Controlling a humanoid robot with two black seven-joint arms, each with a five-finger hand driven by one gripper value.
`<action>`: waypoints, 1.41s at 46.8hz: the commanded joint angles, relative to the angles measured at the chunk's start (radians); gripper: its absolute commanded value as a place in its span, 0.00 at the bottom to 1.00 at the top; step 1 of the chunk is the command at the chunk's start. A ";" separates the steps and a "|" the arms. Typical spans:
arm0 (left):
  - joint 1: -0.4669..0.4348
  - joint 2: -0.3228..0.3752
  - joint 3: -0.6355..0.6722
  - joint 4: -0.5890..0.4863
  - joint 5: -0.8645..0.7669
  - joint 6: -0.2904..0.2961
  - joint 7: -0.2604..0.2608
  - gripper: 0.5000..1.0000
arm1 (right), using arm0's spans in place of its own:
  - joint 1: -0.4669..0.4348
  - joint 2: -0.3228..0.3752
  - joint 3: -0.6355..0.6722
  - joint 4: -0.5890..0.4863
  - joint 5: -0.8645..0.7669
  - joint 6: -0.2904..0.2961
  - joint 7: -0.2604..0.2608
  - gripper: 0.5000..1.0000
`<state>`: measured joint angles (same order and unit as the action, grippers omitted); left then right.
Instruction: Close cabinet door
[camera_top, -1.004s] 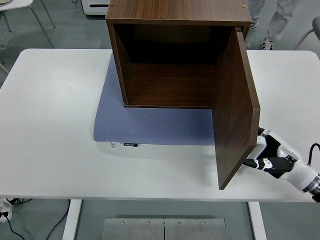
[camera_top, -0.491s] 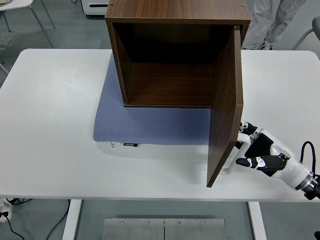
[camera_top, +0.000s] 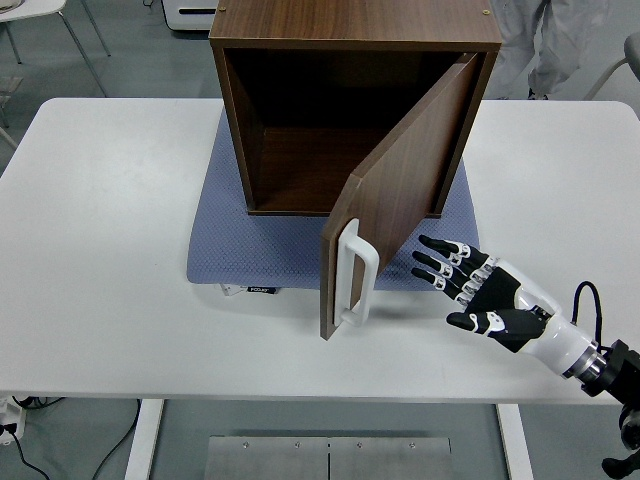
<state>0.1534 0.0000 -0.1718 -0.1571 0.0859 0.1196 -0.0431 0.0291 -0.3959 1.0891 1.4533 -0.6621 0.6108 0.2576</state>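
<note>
Robot hand, right (camera_top: 470, 290): enters from the lower right over the white surface (camera_top: 110, 230). Fingers (camera_top: 440, 262) spread and extended, pointing up-left toward the door; palm flat, holding nothing. Black fingers with white knuckle segments, white wrist section, black cable looping behind the forearm. Fingertips near the outer face of the door, apart from it; no contact visible.

Cabinet door (camera_top: 400, 190): dark walnut-tone panel, hinged on the cabinet's right side, standing about half shut and angled diagonally across the opening. Its free edge points forward and left, out over the front part of the mat. Outer face turned toward the robot hand.

Door handle (camera_top: 357, 273): white loop grip, upright, mounted near the free edge of the door on the outer face.

Cabinet (camera_top: 350, 40): brown wooden box, open at the front, interior dark, with no contents visible in the exposed left part. Stands at the middle rear of the surface, on the mat.

Mat (camera_top: 250, 240): blue-grey textured sheet beneath the cabinet, extending forward and left of it; a small dark label on its near edge.

Person (camera_top: 545, 40): legs in light clothing, standing behind the surface at the upper right.

Chair (camera_top: 45, 20): partly visible at the upper left, on the floor.
</note>
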 joint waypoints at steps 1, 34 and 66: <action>0.000 0.000 0.000 -0.001 0.000 0.000 0.000 1.00 | 0.000 0.002 -0.001 -0.007 -0.005 0.000 0.000 1.00; 0.000 0.000 0.000 -0.001 0.000 0.000 0.000 1.00 | 0.078 0.074 -0.046 -0.068 -0.011 0.000 0.000 1.00; 0.000 0.000 0.000 0.001 0.000 0.000 -0.001 1.00 | 0.149 0.144 -0.072 -0.120 -0.013 0.000 0.000 1.00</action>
<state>0.1534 0.0000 -0.1718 -0.1571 0.0859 0.1196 -0.0433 0.1702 -0.2555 1.0170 1.3385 -0.6756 0.6108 0.2578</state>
